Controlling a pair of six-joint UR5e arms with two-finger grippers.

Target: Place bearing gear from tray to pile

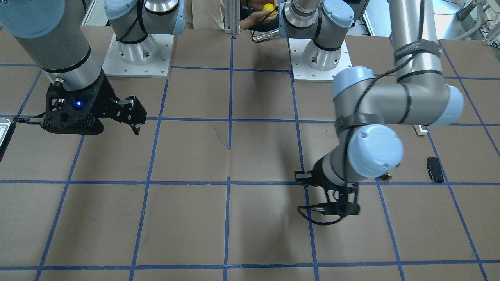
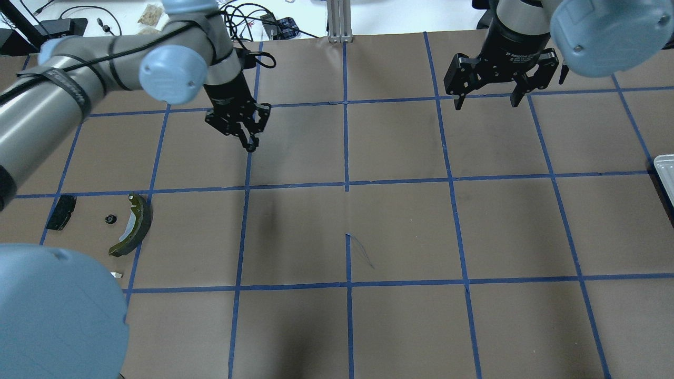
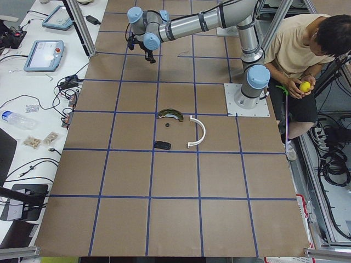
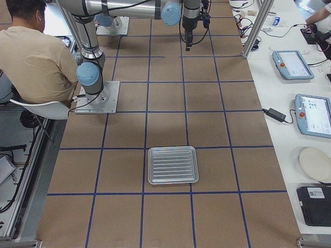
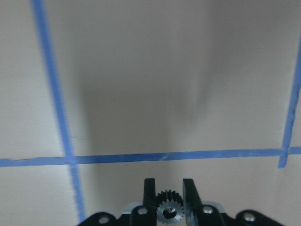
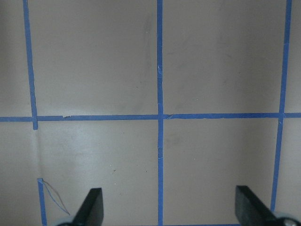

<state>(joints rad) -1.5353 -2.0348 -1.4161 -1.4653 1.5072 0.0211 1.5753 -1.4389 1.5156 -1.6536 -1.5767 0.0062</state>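
Note:
My left gripper (image 2: 247,139) is shut on a small toothed metal bearing gear (image 5: 168,210), held between its fingers above bare brown paper; it also shows in the front view (image 1: 332,207). The pile lies at the table's left end: an olive-grey brake shoe (image 2: 132,225), a black brake pad (image 2: 60,211), a small black round part (image 2: 110,219) and a white plastic arch (image 3: 200,130). My right gripper (image 2: 487,100) is open and empty, high over the far right squares. The silver tray (image 4: 151,165) lies at the right end, with only its corner in the overhead view (image 2: 664,167).
Blue tape lines divide the brown paper into squares. A seated person holding a yellow object (image 3: 304,86) is behind the robot bases. Tablets and cables lie on the white benches (image 3: 44,55) beside the table's far edge.

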